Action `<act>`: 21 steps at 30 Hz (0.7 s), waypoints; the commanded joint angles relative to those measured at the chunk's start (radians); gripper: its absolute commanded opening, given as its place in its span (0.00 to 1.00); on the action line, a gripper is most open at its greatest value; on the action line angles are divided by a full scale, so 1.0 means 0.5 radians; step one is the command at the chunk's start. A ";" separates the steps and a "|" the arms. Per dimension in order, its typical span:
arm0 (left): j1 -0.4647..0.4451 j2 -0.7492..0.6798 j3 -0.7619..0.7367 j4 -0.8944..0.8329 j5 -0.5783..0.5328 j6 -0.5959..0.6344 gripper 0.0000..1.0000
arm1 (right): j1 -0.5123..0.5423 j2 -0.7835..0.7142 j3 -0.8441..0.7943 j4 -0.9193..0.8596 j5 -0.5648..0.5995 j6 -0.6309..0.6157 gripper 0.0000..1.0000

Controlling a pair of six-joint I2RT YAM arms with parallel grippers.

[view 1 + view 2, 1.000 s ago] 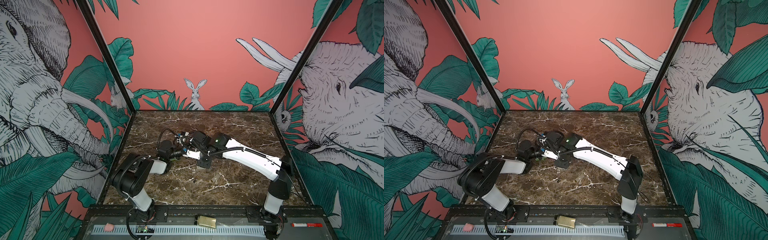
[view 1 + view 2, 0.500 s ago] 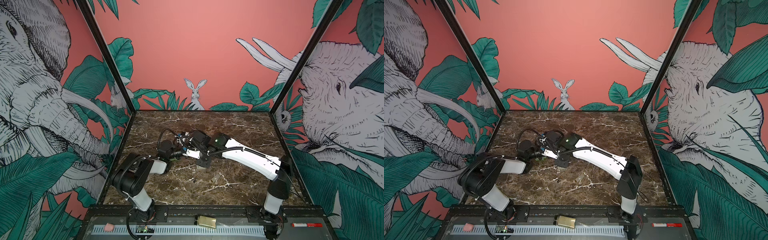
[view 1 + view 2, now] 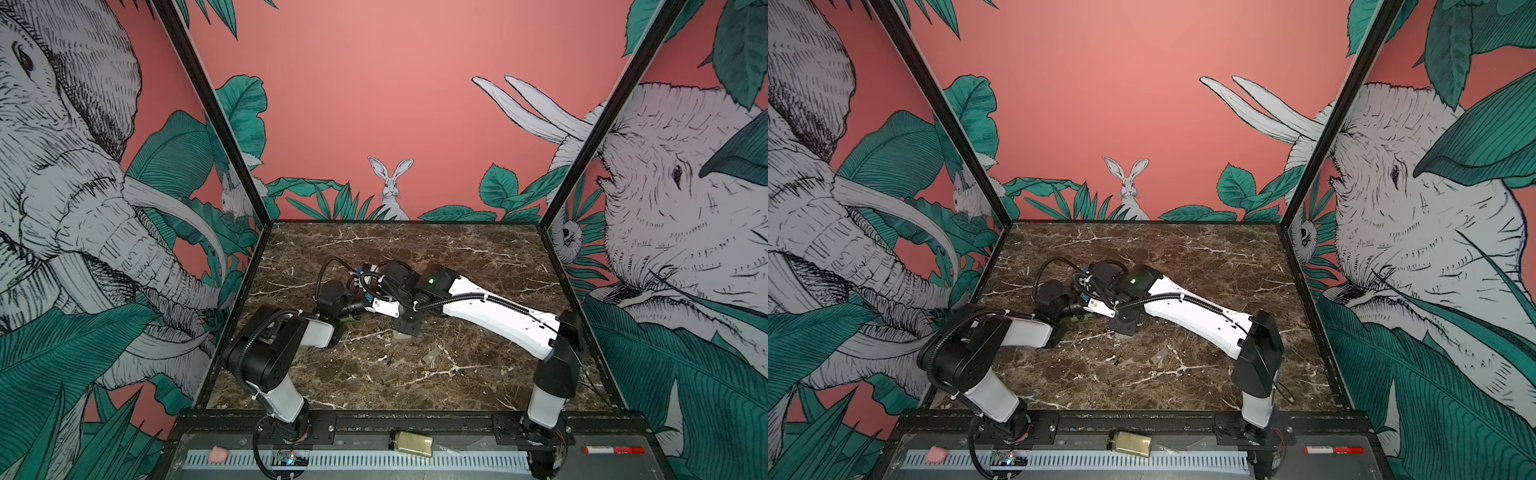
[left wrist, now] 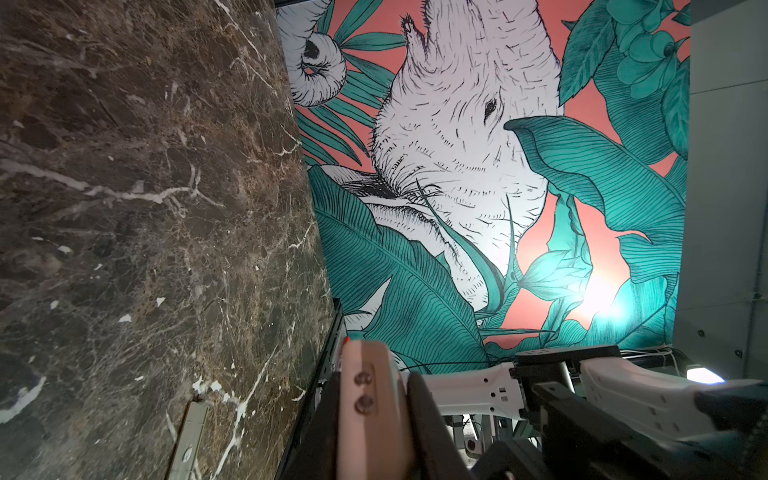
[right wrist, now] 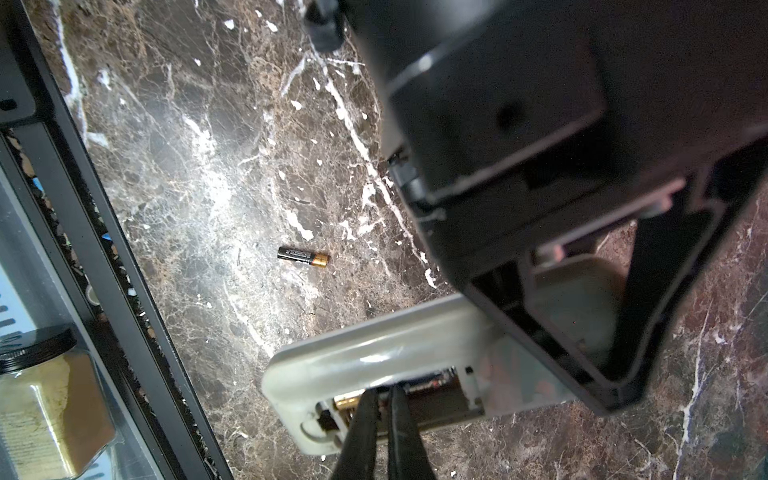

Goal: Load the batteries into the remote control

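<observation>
1 remote control (image 5: 374,353) is held back-up above the marble table, just left of the middle, with its battery recess uncovered. There are 2 batteries. 1 seated battery (image 5: 347,402) sits in the recess, brassy end toward the remote's free end. 1 loose battery (image 5: 303,256) lies on the table on the near side of the remote, apart from it. The loose one has small print on its black casing, too small to read.

The right gripper (image 5: 384,399) has its 2 fingertips drawn almost together, gripping nothing, with the tips down on the seated battery. The left gripper (image 5: 582,307) is clamped across the remote's other end, 1 finger over its back and 1 under its front.

1 small grey cover plate (image 3: 432,356) lies flat just right of the loose battery. The near ledge holds 1 jar (image 3: 411,444) of yellowish powder with a black lid, 1 red marker (image 3: 613,449) and 1 pink lump (image 3: 217,454). The jar's faint print is too blurred to read.
</observation>
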 commanded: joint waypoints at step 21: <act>0.019 -0.127 0.122 -0.194 0.027 0.121 0.00 | -0.018 -0.020 0.087 0.160 0.124 0.337 0.20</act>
